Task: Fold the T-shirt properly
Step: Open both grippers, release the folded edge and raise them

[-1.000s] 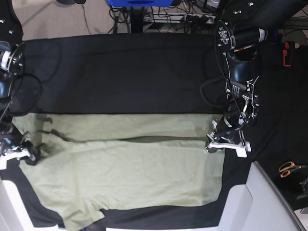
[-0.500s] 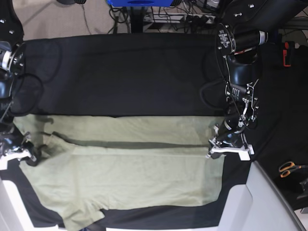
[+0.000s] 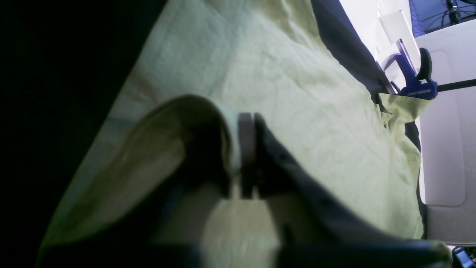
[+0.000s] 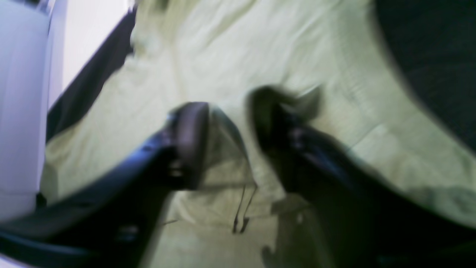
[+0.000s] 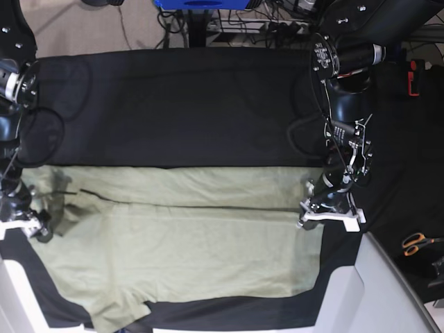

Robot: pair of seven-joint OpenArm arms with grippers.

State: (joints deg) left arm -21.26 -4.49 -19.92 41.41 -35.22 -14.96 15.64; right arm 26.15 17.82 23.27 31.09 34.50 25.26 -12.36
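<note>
The pale green T-shirt (image 5: 180, 243) lies flat on the black cloth (image 5: 173, 104), its far part folded towards me along a long crease. My left gripper (image 5: 326, 211) is at the shirt's right edge. In the left wrist view it (image 3: 247, 156) is shut on a raised fold of the T-shirt (image 3: 297, 93). My right gripper (image 5: 31, 225) is at the shirt's left edge. In the blurred right wrist view it (image 4: 228, 134) is open, with a ridge of the T-shirt (image 4: 230, 48) between its fingers.
Orange-handled scissors (image 5: 416, 243) lie on the black cloth at the far right. White panels (image 5: 374, 291) border the front corners. A blue clamp (image 3: 416, 82) holds the cloth at the table edge. Cables lie on the floor behind the table.
The lifted fold has come down flat onto the shirt, and the dark gap under it has closed. My left gripper has moved slightly towards me, and my right gripper has opened.
</note>
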